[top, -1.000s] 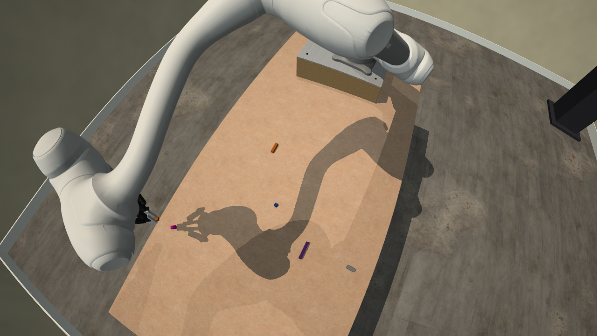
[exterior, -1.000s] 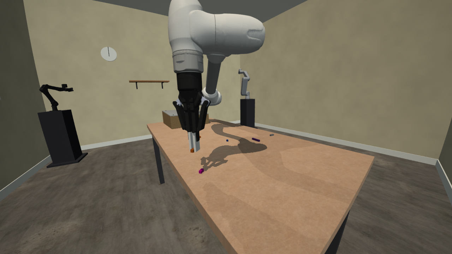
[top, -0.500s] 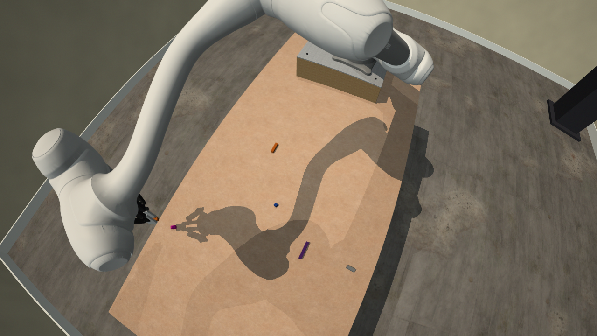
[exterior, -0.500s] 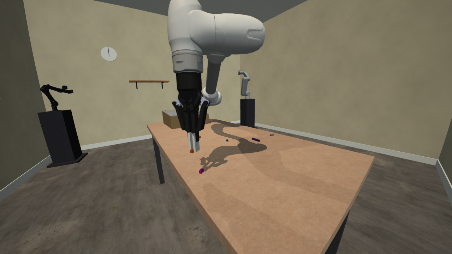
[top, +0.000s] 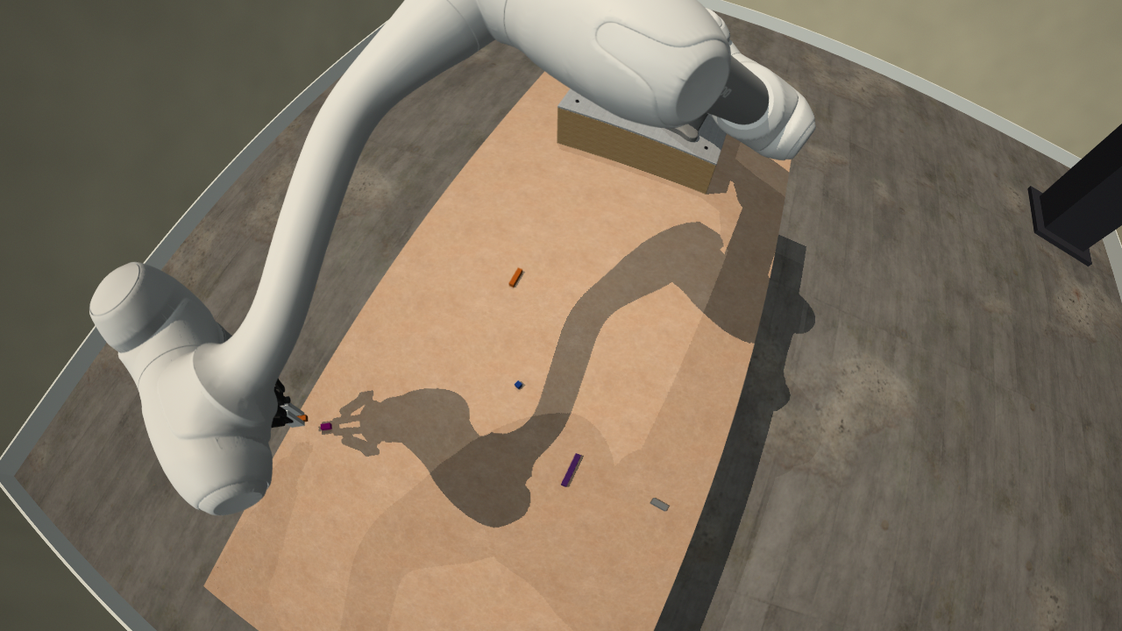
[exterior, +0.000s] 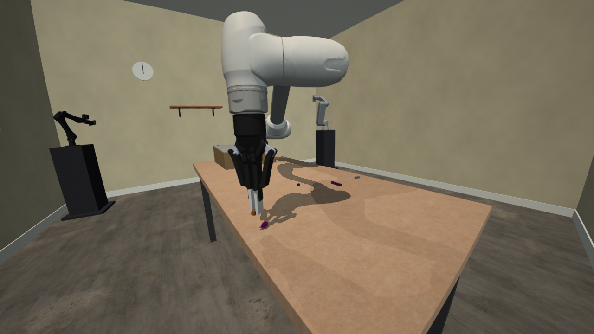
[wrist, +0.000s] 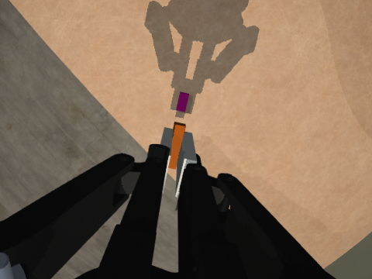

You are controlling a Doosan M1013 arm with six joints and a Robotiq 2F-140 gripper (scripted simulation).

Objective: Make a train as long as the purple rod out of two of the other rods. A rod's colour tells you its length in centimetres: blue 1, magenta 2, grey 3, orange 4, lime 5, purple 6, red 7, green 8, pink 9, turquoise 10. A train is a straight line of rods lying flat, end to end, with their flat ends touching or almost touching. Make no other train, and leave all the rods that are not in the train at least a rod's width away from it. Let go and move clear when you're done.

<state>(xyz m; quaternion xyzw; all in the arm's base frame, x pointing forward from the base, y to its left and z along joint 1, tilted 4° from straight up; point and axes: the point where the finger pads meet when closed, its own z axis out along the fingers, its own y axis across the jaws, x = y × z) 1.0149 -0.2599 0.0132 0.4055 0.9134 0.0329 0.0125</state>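
The table looks matt, faintly mottled — like pale wood or board. The floor resembles worn wood planks, rough in patches. The arm has a smooth, softly glossy shell — plastic or painted metal, cannot tell.

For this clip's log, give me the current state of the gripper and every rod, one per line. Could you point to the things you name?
Gripper (exterior: 255,207) (wrist: 175,144): shut on an orange rod
Held orange rod (top: 302,418) (exterior: 253,212) (wrist: 177,143): off the table
Other orange rod (top: 515,277): lying flat
Magenta rod (top: 326,427) (exterior: 264,224) (wrist: 183,101): flat, unjoined
Blue rod (top: 518,384) (exterior: 298,184): apart
Purple rod (top: 571,470) (exterior: 336,183): flat, apart
Grey rod (top: 659,503) (exterior: 357,177): flat, apart
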